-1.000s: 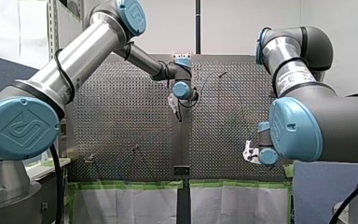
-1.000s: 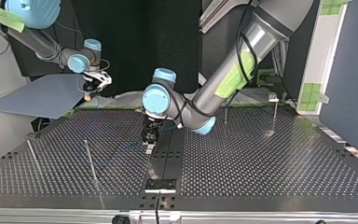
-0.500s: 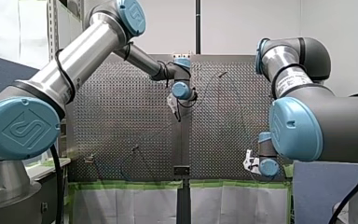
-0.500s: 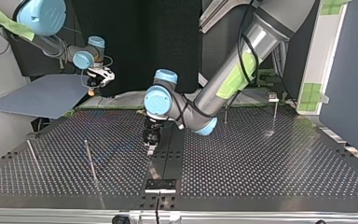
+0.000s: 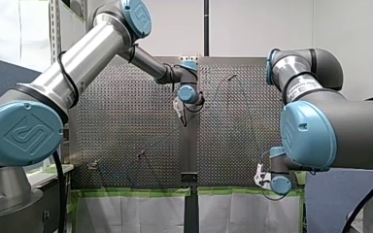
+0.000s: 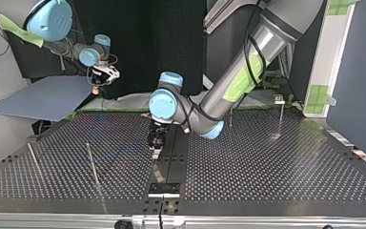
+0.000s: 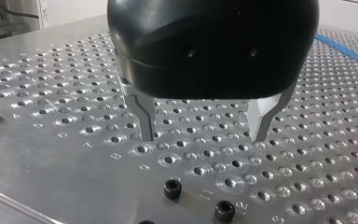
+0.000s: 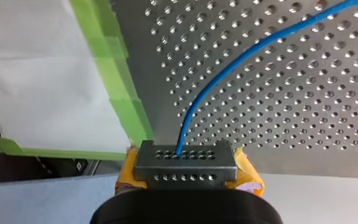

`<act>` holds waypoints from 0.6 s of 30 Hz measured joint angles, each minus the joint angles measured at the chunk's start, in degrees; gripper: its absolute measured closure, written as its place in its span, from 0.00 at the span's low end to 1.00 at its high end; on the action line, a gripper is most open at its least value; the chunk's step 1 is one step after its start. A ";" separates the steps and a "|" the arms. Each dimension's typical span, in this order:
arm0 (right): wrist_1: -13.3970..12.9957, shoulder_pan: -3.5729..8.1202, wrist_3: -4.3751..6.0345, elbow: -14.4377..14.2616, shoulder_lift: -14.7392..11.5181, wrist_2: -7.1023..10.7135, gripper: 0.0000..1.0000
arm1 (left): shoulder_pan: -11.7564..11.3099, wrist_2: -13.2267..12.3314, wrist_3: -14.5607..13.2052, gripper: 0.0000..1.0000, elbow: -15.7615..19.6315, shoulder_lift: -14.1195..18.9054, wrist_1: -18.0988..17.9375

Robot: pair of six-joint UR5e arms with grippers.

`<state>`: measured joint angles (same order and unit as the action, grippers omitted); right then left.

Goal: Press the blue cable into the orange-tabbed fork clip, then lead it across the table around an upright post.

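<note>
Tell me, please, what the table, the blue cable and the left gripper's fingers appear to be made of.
Table: bare metal, probably aluminium, with a dull brushed sheen and rows of countersunk holes.
Blue cable: likely a plastic or rubber jacket, smooth, bending in a soft curve.
Fingers of my left gripper: grey metal, matt, with sharp machined edges.

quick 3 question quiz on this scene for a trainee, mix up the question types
1. True or false: the left tool grips the blue cable.
2. Which tool holds the cable? A) left tool B) right tool C) neither
3. Fill in: the right tool's pads are ____ in colour.
Key: 1 false, it is open and empty; 2 B; 3 yellow.
</note>
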<state>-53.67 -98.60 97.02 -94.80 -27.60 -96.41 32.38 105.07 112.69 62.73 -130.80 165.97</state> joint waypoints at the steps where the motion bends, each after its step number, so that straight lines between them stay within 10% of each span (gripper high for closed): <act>1: -0.28 -0.11 -0.41 -0.24 0.04 -0.32 1.00 | 0.00 -0.03 -0.01 0.03 0.00 0.00 -0.02; 6: -2.71 -0.24 -2.32 -2.59 0.11 -1.86 1.00 | -0.09 -0.09 -0.02 0.03 0.00 0.00 -0.08; 18: -10.01 -0.74 -2.96 -9.82 0.09 -0.27 1.00 | -0.15 -0.17 -0.02 0.03 0.01 0.02 0.06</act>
<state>-63.68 -99.34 94.06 -104.62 -27.51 -96.67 32.23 104.89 112.67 62.73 -130.78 166.03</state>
